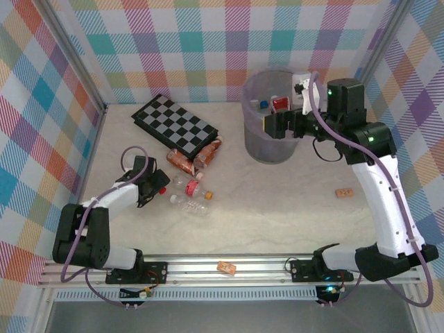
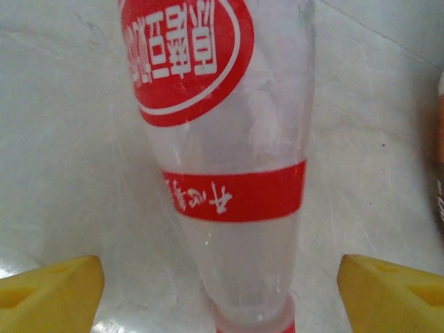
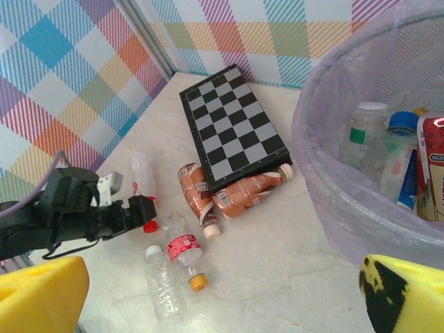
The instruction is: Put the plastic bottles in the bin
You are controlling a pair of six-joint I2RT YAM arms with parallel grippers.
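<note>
Yellow fingertips (image 2: 52, 291) of the left end effector (image 2: 220, 295) stand wide on either side of a red-label bottle (image 2: 222, 173), clear of it on both sides. That bottle lies flat on the table (image 2: 62, 139) with its red-capped neck toward the wrist. The jaws therefore straddle the narrow end, where a close would meet a small, stiff section rather than the soft body. I read this as the approach just before a grasp; nothing is held.

Four more bottles lie just beyond. A clear one (image 1: 189, 203) and an orange-capped one (image 1: 189, 186) are side by side, and two brown-labelled ones (image 1: 182, 161) rest against the near edge of the checkerboard (image 1: 175, 125). All sit on the left arm's side, which suits it for the picking.

The right end effector (image 3: 222, 302) hangs spread wide and empty at the rim of the bin (image 3: 333, 201), toward the far right of the table. Several bottles (image 3: 364, 132) stand or lean inside the bin. By my judgement the task is well under way, with five bottles left on the table. The main risk is that the round bottle rolls or squirts out as the jaws close near its cap.
</note>
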